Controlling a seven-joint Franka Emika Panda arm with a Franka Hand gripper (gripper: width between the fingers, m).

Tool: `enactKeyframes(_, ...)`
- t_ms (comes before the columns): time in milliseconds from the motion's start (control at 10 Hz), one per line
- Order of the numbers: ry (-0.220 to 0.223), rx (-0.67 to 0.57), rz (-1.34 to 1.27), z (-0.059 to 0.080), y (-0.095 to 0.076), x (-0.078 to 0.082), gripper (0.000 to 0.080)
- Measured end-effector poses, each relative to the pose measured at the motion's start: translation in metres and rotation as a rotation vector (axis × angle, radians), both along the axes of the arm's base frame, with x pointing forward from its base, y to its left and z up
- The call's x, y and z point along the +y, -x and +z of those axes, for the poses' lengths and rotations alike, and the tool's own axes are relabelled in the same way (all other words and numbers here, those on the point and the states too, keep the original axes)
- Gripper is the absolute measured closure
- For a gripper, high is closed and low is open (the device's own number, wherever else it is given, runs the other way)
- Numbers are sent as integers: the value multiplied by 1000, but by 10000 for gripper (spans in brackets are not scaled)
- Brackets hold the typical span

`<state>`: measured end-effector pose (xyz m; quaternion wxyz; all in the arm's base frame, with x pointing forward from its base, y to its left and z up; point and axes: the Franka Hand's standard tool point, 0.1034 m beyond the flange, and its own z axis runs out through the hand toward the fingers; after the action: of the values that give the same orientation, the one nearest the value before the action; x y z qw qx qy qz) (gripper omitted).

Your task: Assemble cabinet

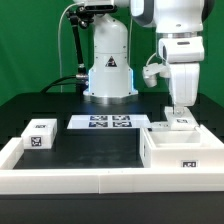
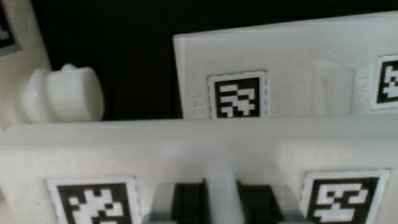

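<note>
The arm (image 1: 178,55) hangs low over the cabinet body (image 1: 172,152), the large white tagged box that sits on the black worktop (image 1: 100,148) at the exterior view's right. The jaws are closed on a tagged panel at its rear wall. They stand only slightly apart and most likely hold it. The step looks to me like moving that panel. It calls for keeping the jaws shut on the panel as it moves, so the box neither tilts nor slides. The small tagged block (image 1: 40,135) and the marker board (image 1: 105,123) lie well apart, out of harm's way.
</note>
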<state>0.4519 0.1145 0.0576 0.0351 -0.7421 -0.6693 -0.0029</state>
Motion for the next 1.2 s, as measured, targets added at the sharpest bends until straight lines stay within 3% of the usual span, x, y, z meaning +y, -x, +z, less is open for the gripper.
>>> enactKeyframes(1200,16,38,-33,2,0,1,728)
